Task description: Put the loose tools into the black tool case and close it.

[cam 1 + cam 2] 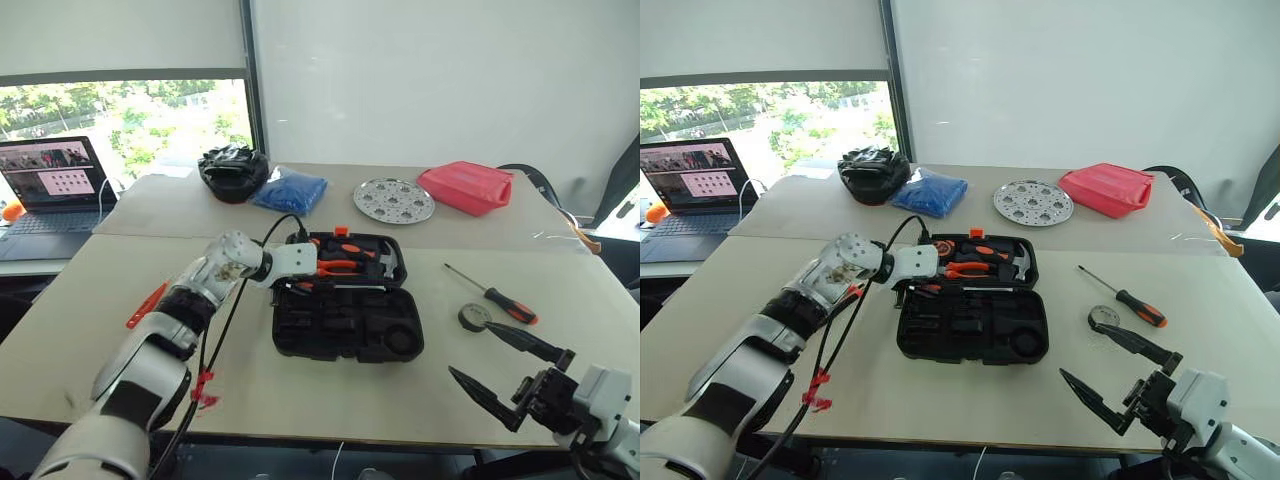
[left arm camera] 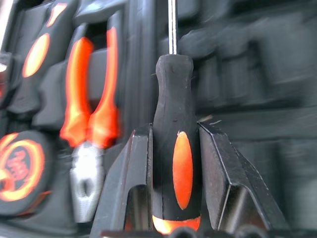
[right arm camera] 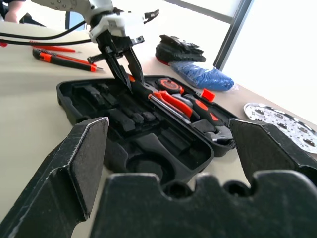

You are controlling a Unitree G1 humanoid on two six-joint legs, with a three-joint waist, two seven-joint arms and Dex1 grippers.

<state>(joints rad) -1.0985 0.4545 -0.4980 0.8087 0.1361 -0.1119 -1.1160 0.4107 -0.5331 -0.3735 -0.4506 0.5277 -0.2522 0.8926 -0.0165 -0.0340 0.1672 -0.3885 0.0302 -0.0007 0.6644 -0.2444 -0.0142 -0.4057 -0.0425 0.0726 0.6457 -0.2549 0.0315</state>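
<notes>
Left arm: stretched forward and inward, wrist bent down.
Left gripper (image 3: pixel 124 69): fingers clamped on something slim.
Right gripper (image 1: pixel 505 372): fingers spread wide, held low.

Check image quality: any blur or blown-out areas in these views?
Left wrist view: screwdriver handle in the left claw is fairly crisp, but the pliers and case behind smear with motion blur. Right wrist view: right claw fingers loom soft in the foreground; the top-right background is overexposed. Left eye view: window is bright, tabletop evenly lit.
</notes>
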